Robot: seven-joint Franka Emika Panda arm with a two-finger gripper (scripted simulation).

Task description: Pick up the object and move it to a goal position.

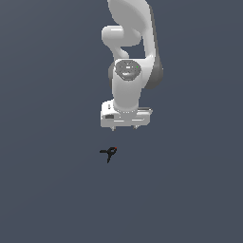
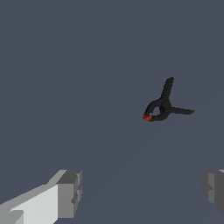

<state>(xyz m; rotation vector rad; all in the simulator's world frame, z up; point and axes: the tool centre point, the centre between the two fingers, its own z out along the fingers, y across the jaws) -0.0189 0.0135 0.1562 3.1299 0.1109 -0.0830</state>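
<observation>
Wrist view: pincer (image 2: 140, 192) spread wide, holding nothing — object (image 2: 162, 106) apart, bare floor all round.

The clamp (image 1: 109, 153) (image 2: 164, 105), small and black with two splayed thin handles and red-tipped jaws, lies flat, apart from the gripper (image 1: 125, 127) and untouched.

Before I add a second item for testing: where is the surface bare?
Nearly everywhere. The only thing lying there is the small black clamp, just below the gripper in the exterior view. The surface on every side of it is bare; nowhere is crowded.
</observation>
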